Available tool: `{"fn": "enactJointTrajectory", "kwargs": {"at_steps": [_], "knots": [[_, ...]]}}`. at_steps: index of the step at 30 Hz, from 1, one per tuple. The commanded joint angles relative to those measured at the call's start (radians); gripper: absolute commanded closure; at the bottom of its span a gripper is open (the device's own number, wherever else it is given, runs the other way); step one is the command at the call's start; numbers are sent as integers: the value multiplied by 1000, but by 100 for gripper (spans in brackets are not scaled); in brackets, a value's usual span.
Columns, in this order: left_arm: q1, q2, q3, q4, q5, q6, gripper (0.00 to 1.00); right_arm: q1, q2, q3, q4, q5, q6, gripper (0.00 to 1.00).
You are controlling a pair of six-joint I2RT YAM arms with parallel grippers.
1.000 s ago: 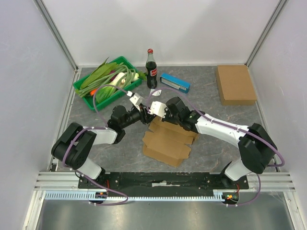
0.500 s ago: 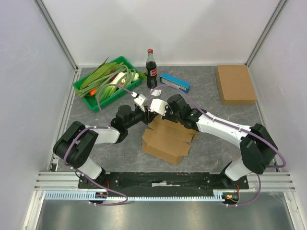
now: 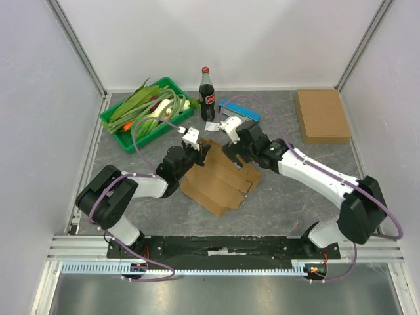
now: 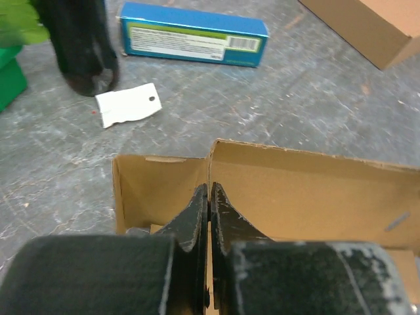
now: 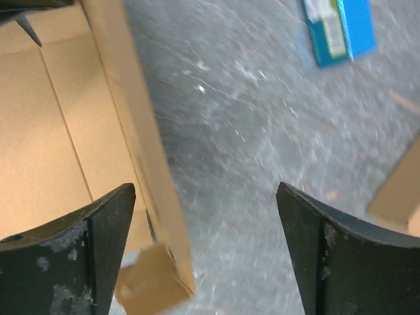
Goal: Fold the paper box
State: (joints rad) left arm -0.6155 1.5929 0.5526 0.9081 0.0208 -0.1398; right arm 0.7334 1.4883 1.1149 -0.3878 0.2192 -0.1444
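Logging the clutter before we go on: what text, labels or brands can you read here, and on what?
No text here can be read.
On the bottle: red label, too small to read.
On the blue box: label panel of fine print, too blurred to read.
On the white tag: blank.
On the paper box: no print visible.

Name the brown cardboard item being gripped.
The central half-folded brown cardboard box, pinched by the left gripper; the flat brown cardboard stack lies untouched far right.

Green tray of vegetables, cola bottle, blue carton, white tag, brown box far right
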Motion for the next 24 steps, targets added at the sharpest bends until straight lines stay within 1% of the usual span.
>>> {"fn": "enactJointTrajectory", "kwargs": {"at_steps": [1,2,3,4,5,6,7,8,9,10,11,12,13,14,16,17,21,24], "knots": [[-32,19,0,126,-195,-38,98,-19,-166,137,-302,137,473,2],[-45,16,1,118,-217,-44,98,-22,-186,147,-368,120,530,2],[-52,18,4,117,-229,-46,98,-23,-224,158,-382,42,598,2],[-58,18,7,114,-255,-47,98,-23,-249,145,-373,4,747,2],[-73,19,9,109,-275,-50,98,-25,-273,119,-290,-33,867,2],[-81,22,12,104,-300,-55,98,-25,-322,82,-220,-129,985,2],[-85,24,15,94,-342,-60,98,-25,-345,-29,-130,-177,1248,2],[-93,25,20,83,-358,-69,98,-23,-364,-94,102,-216,1373,2],[-96,25,23,68,-372,-76,98,-23,-378,-154,213,-265,1499,2],[-98,24,21,71,-389,-83,98,-11,-375,-249,304,-253,1645,4],[-104,21,18,74,-395,-95,98,6,-370,-276,408,-213,1810,7],[-105,19,10,86,-401,-101,98,26,-361,-286,417,-145,1865,8],[-108,18,9,87,-421,-107,98,59,-353,-277,390,-27,1917,10],[-115,19,9,86,-432,-112,98,70,-347,-280,398,11,2009,19],[-121,18,9,86,-466,-115,98,90,-320,-279,405,101,2086,23],[-125,16,9,86,-473,-118,98,90,-309,-282,405,118,2171,23],[-141,3,-12,117,-512,-118,98,90,-244,-311,444,184,2310,27],[-147,1,-26,136,-541,-124,98,84,-203,-302,434,226,2362,28]]}}
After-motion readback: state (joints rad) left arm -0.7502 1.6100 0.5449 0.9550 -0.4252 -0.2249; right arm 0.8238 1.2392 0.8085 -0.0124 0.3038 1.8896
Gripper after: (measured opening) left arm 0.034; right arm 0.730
